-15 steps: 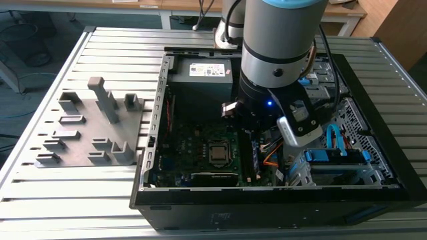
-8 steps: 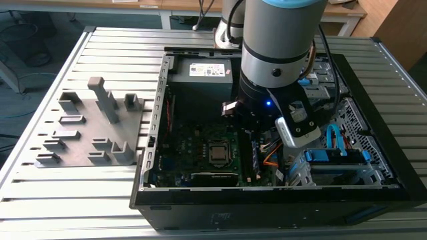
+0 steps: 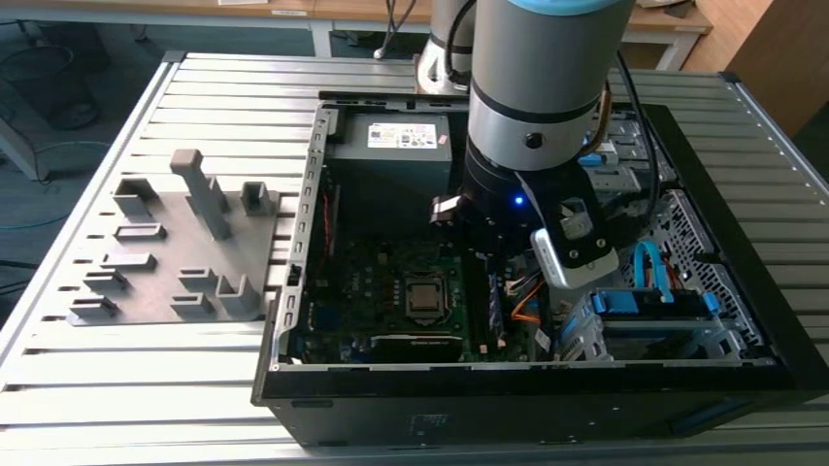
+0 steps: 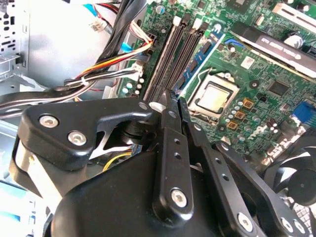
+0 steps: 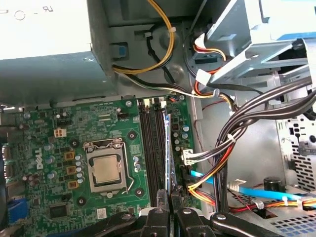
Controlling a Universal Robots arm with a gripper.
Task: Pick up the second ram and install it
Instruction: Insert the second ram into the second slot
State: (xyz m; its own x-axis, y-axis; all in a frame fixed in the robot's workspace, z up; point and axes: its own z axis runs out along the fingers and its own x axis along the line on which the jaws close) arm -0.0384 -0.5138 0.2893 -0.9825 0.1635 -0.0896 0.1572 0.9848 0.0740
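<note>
1. The gripper is hanging inside the open computer case, fingers pressed together over the memory slots.
2. The second ram is standing on edge in a slot directly under the fingertips; whether they touch it, I cannot tell.
3. The CPU socket is sitting just beside the slots.

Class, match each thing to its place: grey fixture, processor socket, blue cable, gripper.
Things:
1. grey fixture
2. processor socket
3. blue cable
4. gripper

Places:
a. on the motherboard, beside the memory slots
b. at one end of the memory slots
c. on the slatted table, outside the computer case
d. inside the case, towards the exterior view's right

Pairs: 1-c, 2-a, 3-d, 4-b
</note>
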